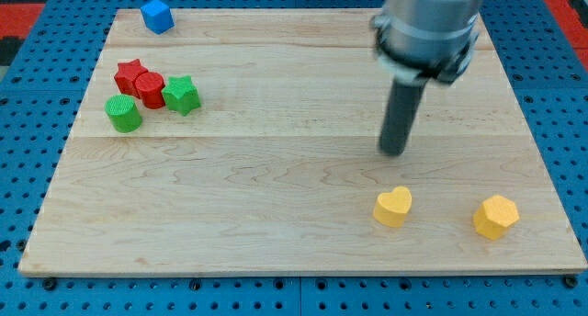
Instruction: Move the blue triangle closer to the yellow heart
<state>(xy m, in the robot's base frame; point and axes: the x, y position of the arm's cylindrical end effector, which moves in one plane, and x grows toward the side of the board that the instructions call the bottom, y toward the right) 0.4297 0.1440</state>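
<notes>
The yellow heart (393, 207) lies low on the wooden board, right of centre. My tip (394, 152) stands just above the heart in the view, a short gap away, touching no block. A blue block (157, 16) sits at the board's top left edge, far from the heart; its shape looks like a cube or wedge and I cannot tell which. The arm's grey body (430, 27) comes down from the view's top right.
A yellow hexagon-like block (496, 217) lies right of the heart. At the left are a red star (130, 74), a red cylinder (150, 89), a green star (182, 95) and a green cylinder (123, 113), clustered together. The board (276, 224) rests on a blue pegboard.
</notes>
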